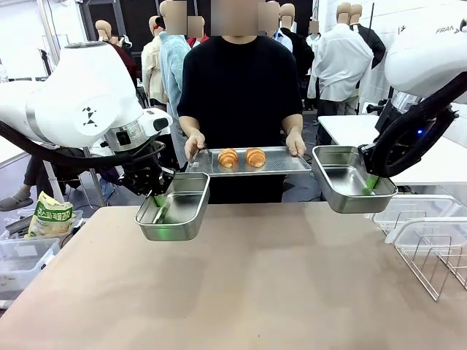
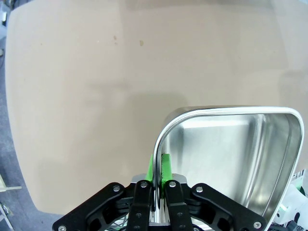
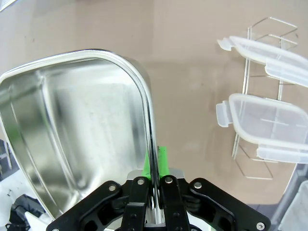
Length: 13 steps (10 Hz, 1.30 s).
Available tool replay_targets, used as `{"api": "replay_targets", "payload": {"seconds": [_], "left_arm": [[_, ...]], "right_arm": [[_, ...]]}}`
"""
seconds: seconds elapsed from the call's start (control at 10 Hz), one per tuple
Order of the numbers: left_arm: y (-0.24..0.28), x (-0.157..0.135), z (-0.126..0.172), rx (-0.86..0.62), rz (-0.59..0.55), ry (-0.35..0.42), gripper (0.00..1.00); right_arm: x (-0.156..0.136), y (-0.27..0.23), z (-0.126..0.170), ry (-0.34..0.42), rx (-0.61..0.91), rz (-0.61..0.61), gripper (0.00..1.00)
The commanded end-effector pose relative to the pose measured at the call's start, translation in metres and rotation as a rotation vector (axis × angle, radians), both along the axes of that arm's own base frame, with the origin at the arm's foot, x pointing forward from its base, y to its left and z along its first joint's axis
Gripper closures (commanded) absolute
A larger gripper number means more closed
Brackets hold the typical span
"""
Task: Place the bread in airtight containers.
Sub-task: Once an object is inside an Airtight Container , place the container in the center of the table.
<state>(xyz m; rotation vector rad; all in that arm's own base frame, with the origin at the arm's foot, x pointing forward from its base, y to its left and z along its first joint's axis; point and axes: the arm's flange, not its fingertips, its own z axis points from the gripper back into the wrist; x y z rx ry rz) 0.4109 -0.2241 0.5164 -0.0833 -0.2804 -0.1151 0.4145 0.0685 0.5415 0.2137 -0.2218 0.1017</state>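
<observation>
You had the left claw [image 1: 159, 201] clenched on the rim of the left tub [image 1: 171, 232] and the right claw [image 1: 371, 184] clenched on the right tub [image 1: 357, 203], both lifted off the table [image 1: 248, 292], and the rolls [image 1: 228, 157] sat on the person's tray [image 1: 281, 162] between them at the far side, so you needed level, steady tubs.

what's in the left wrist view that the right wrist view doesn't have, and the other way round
Left wrist view: the left pincer shut on the rim of the left container, which is empty.
Right wrist view: the right pincer shut on the rim of the right container, also empty, plus two clear lids on a wire rack.
Both: the tan table below, and a steel tub pinched at its rim between green pads.
</observation>
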Motion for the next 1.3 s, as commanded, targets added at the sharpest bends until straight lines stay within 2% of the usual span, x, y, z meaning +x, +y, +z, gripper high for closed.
{"api": "replay_targets", "payload": {"seconds": [0.0,1.2], "left_arm": [[0.0003,0.0015,0.0044,-0.006,0.0,-0.001,1.0],[0.0003,0.0015,0.0044,-0.006,0.0,-0.001,1.0]], "right_arm": [[-0.0004,-0.0007,0.001,-0.002,0.006,-0.006,1.0],[-0.0004,-0.0007,0.001,-0.002,0.006,-0.006,1.0]]}}
